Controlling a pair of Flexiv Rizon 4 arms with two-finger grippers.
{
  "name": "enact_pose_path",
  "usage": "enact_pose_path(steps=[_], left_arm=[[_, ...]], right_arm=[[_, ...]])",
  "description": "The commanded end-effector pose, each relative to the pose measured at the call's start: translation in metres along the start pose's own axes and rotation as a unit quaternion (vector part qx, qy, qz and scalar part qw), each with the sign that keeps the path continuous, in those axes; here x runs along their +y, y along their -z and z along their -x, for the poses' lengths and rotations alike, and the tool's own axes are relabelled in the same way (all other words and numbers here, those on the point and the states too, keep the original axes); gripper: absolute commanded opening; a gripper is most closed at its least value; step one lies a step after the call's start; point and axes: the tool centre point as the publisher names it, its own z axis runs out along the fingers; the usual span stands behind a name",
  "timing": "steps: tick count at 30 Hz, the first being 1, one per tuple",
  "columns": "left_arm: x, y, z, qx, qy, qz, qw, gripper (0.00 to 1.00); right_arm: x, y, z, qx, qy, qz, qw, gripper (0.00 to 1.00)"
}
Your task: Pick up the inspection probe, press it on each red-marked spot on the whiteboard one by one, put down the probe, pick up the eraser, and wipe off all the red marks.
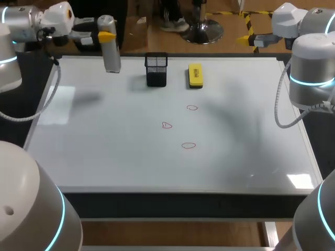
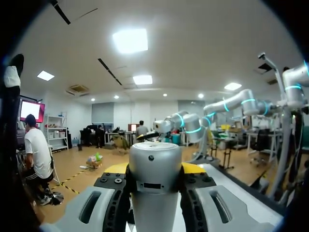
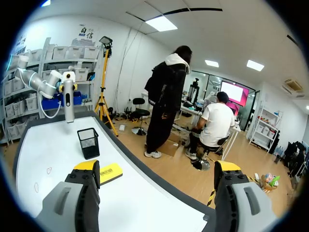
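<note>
**Probe in hand, no mark pressed yet**

Landmark: the black mesh cup [image 1: 156, 69] at the far side of the whiteboard [image 1: 104, 151].

- Our left gripper [image 2: 154, 170] is clamped on the inspection probe [image 1: 109, 49]. In the left wrist view both fingers press its grey barrel from either side.
- The probe hangs upright, to the left of the cup and apart from it. Its shadow falls away from its tip, so we judge it is held clear of the board.
- Our right gripper [image 3: 157, 166] is empty, with its fingers spread wide.
- The eraser [image 1: 194, 75] lies flat just to the right of the cup, untouched.
- The three red marks [image 1: 166, 125] lie on the near side of the cup, well apart from the probe. One is nearer the cup [image 1: 192, 107] and one farthest from it [image 1: 188, 145].

Step in hand, as we judge it: pickup is done and the carry to the first mark is due.

The next move calls for taking the probe across on the near side of the cup, clear of the cup and eraser. We would then lower it upright onto one mark.
</note>
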Motion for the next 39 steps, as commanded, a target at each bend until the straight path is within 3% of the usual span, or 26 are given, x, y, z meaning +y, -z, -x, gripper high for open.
enact_pose_path(steps=[1,13,32,35,39], left_arm=[[0.01,0.006,-0.002,-0.003,-0.001,-0.007,1.0,0.0],[0.028,0.015,-0.005,-0.008,0.0,0.0,1.0,0.0],[0.028,0.015,-0.005,-0.008,0.0,0.0,1.0,0.0],[0.028,0.015,-0.005,-0.008,0.0,0.0,1.0,0.0],[0.028,0.015,-0.005,-0.008,0.0,0.0,1.0,0.0]], right_arm=[[0.0,0.0,0.0,0.0,0.0,0.0,1.0,1.0],[0.0,0.0,0.0,0.0,0.0,0.0,1.0,1.0],[0.0,0.0,0.0,0.0,0.0,0.0,1.0,1.0],[-0.008,-0.013,-0.002,0.085,0.035,-0.047,0.995,1.0],[-0.018,-0.027,-0.011,0.185,0.084,-0.12,0.972,1.0]])
